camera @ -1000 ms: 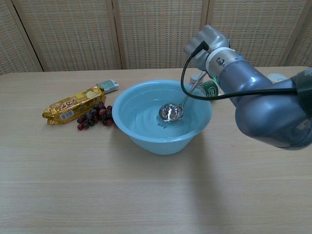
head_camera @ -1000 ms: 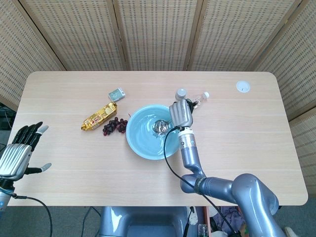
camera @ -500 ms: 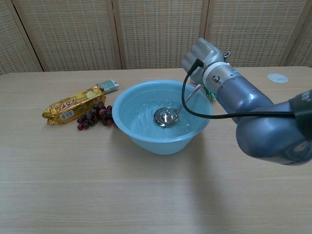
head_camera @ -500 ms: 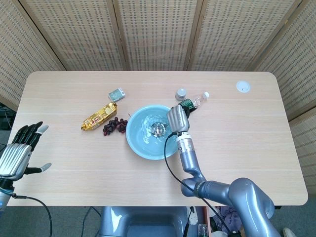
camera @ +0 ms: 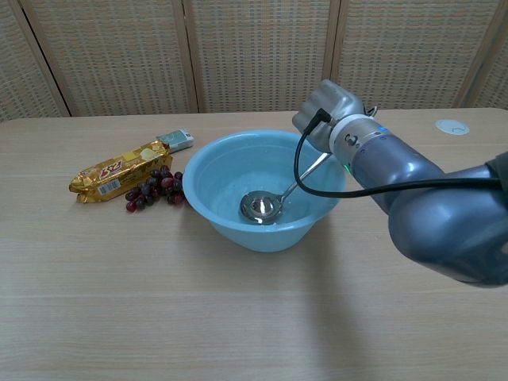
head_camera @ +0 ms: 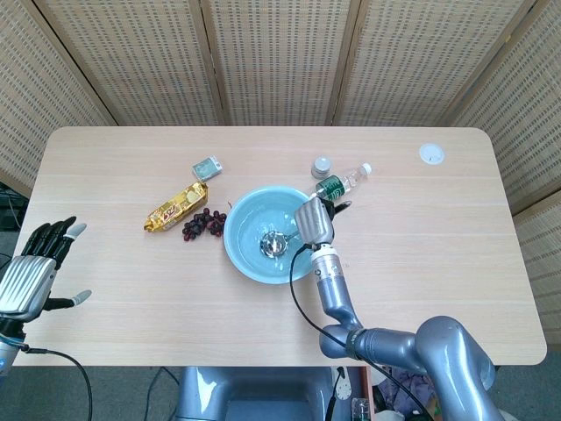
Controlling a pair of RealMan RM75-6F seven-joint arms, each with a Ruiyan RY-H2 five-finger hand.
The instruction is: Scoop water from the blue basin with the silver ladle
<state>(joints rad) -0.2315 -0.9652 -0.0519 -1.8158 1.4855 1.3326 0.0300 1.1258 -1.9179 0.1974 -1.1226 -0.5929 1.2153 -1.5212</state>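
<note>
The blue basin point(head_camera: 252, 213) point(camera: 230, 159) sits mid-table with water in it. My right hand point(head_camera: 314, 219) point(camera: 329, 113) is over its right rim and grips the handle of the silver ladle point(head_camera: 274, 243) point(camera: 263, 206). The ladle's bowl is low inside the basin, near its front, in the water. My left hand point(head_camera: 37, 263) hovers off the table's left edge with fingers spread, holding nothing; only the head view shows it.
Left of the basin lie a gold snack packet point(head_camera: 175, 207) point(camera: 119, 171), a bunch of dark grapes point(head_camera: 202, 223) point(camera: 152, 188) and a small grey packet point(head_camera: 207, 167). Behind the right hand lie a plastic bottle point(head_camera: 343, 182) and a small grey cup point(head_camera: 322, 166). A white disc point(head_camera: 430, 153) marks the far right.
My right hand has drawn back toward me along the basin's right rim, and the ladle's bowl has slid forward and sunk lower into the water. The left hand has stayed still.
</note>
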